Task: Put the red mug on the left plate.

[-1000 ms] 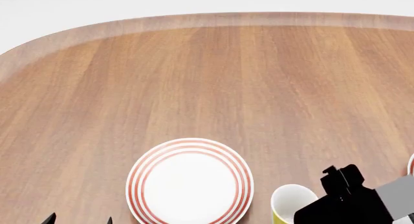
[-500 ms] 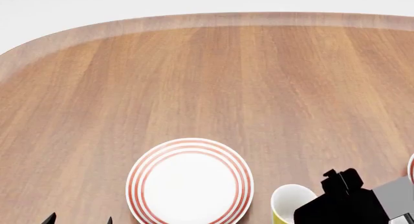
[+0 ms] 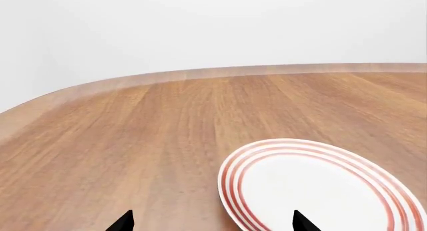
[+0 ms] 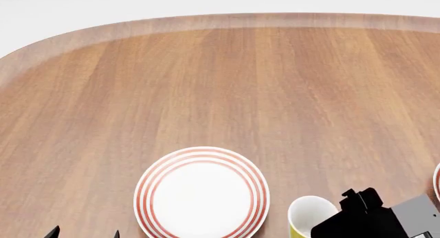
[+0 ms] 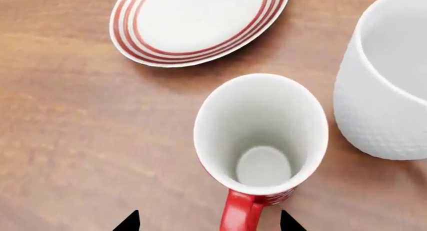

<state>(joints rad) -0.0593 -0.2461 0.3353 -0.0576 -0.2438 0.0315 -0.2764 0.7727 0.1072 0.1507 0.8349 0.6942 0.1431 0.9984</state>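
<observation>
1. Small red mug with white inside and red loop handle [image 5: 261, 141] stands upright on the wooden worktop [image 4: 227, 83], apart from a large white textured mug [image 5: 387, 81] and a ringed plate [image 5: 197, 23].
2. Right hand [image 5: 203, 223] is released, tips spread, directly above the mug, handle between them.
3. Left hand [image 3: 210, 223] is open, empty, at the white round red-ringed left plate [image 3: 320, 188] by the worktop's near edge.
4. Right arm is nearer the mug.
</observation>
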